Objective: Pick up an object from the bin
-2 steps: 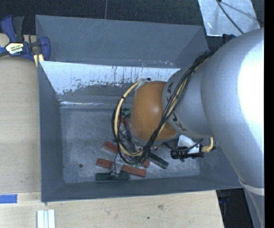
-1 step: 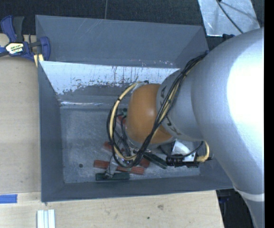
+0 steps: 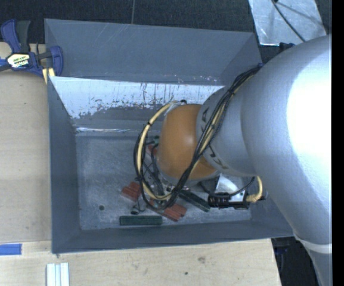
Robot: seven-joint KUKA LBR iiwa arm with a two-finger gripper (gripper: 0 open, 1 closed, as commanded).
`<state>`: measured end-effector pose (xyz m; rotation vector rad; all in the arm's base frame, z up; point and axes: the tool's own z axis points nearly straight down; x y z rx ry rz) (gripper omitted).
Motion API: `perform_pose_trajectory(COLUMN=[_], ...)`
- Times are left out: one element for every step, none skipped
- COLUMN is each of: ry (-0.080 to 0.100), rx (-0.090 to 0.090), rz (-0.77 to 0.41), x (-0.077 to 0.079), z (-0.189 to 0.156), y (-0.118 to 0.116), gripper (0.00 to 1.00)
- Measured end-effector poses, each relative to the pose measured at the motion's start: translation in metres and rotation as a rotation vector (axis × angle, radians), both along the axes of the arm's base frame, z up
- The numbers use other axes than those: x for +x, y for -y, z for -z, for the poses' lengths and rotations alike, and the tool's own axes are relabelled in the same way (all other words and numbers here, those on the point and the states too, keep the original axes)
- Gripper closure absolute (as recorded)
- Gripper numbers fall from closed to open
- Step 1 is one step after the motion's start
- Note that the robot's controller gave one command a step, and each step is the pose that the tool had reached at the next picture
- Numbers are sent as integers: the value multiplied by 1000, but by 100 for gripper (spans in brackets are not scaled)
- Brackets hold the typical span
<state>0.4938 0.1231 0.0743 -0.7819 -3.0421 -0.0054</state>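
Overhead view of a picking cell. The pale grey robot arm (image 3: 279,130) enters from the right and covers the right-hand part of the grey metal bin (image 3: 64,159), whose sloping walls meet a scuffed flat floor. A rounded orange wrist cover (image 3: 180,142), looped by yellow and black cables (image 3: 142,154), stands low over the middle of the floor and hides what lies under it. The gripper (image 3: 158,196) sits beneath this cover among the cables; whether it is released or clenched cannot be told. Nearest it, toward the near wall, lie a reddish-brown flat piece (image 3: 131,190) at the left, a second reddish-brown piece (image 3: 174,212) close by on the right, and a dark green flat bar (image 3: 140,220) along the floor's near edge
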Motion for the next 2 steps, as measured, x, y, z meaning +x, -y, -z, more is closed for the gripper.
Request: perform_pose_trajectory(ry=[5,9], rx=[-3,-2], rz=[-1,-3], x=[1,4], z=[-10,-98], y=[1,1], gripper=[100,100])
